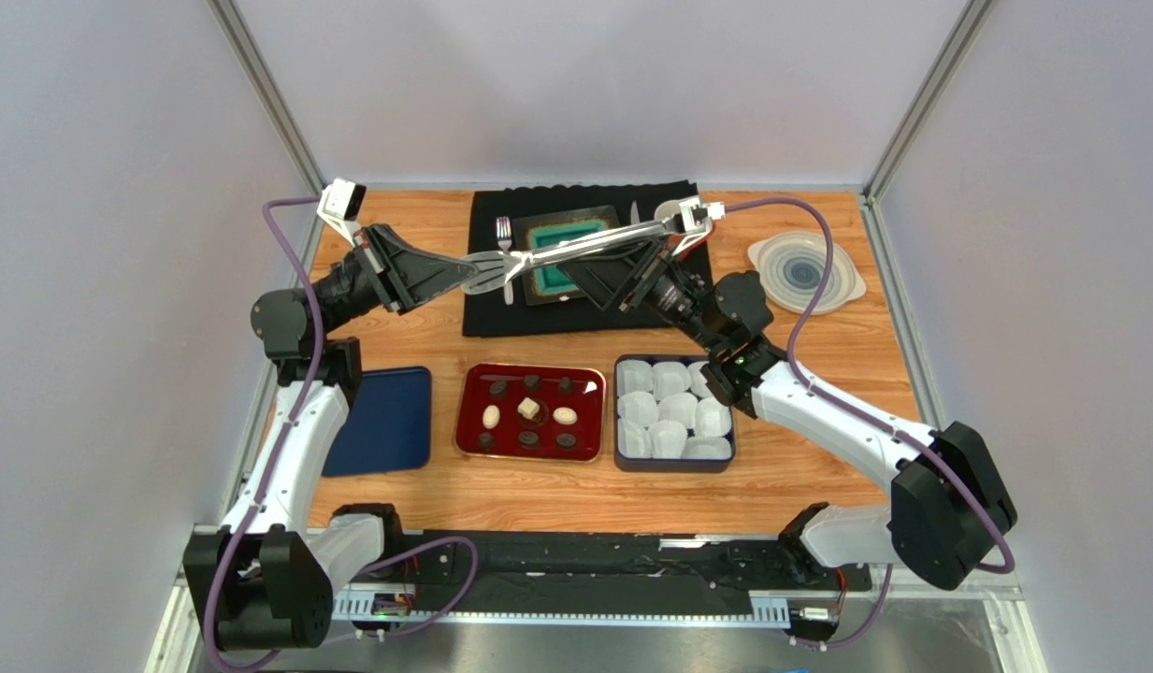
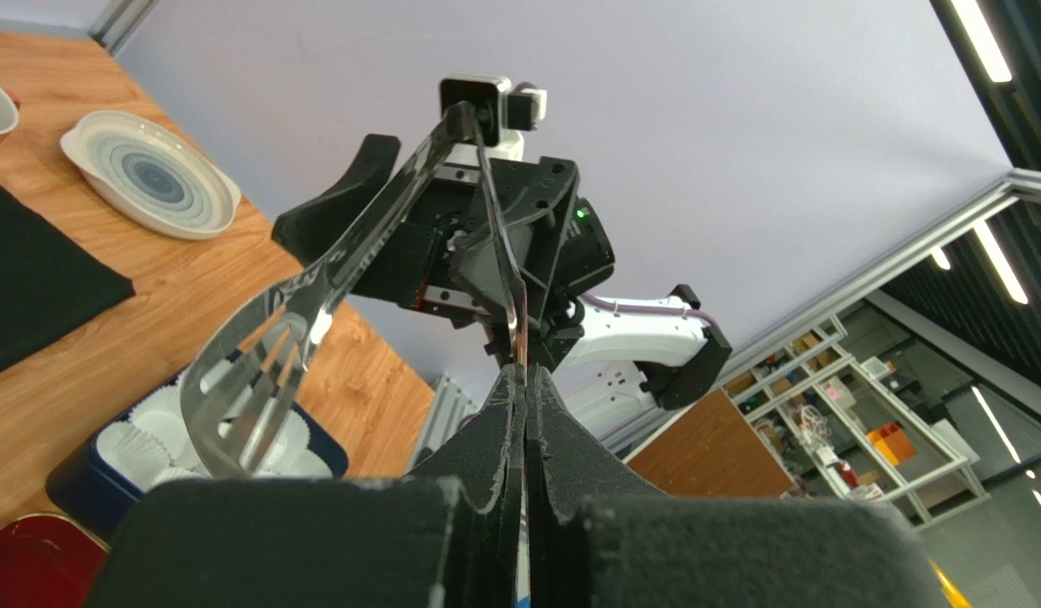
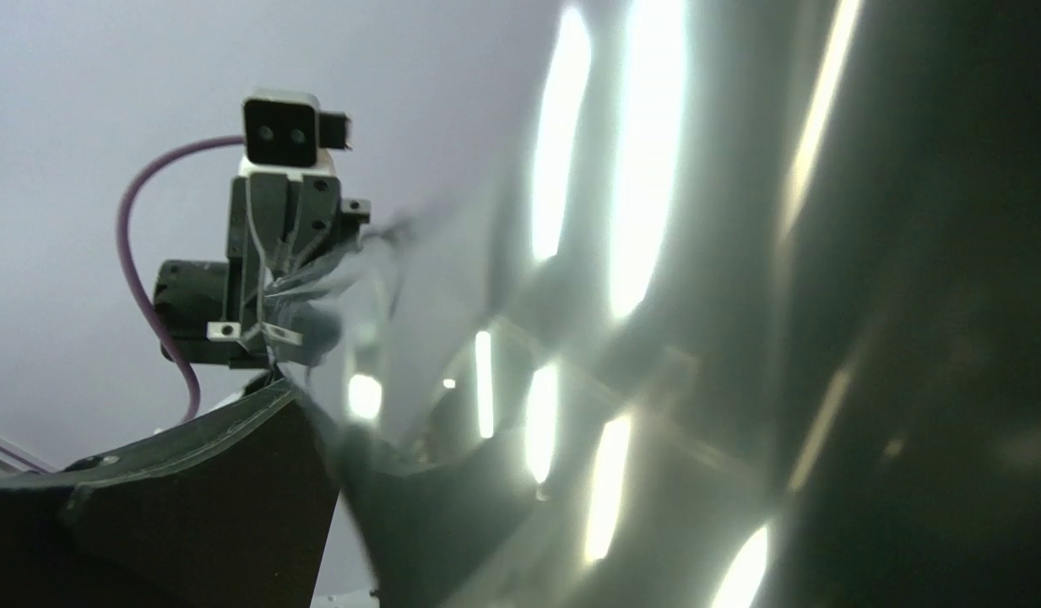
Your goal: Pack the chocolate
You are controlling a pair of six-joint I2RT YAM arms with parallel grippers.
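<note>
Packing has not begun, as far as the views show. The chocolate [image 1: 528, 408], about ten dark and pale pieces, all lies in the red tray [image 1: 460, 421] at near centre. Just right of it, the cups [image 1: 673, 379] in the box [image 1: 675, 464] look unfilled, so every piece is left to move. Both arms are raised over the far middle of the table with a pair of metal tongs [image 2: 253, 380] spanning between them. The left gripper [image 2: 525, 380] has its fingers pressed together on one thin arm of the tongs. The right gripper [image 2: 468, 260] sits at the tongs' other end; its own view is filled with blurred, shiny metal, and its fingers stand open. This reads as getting the tool ready. No brand, label or writing is legible anywhere.
</note>
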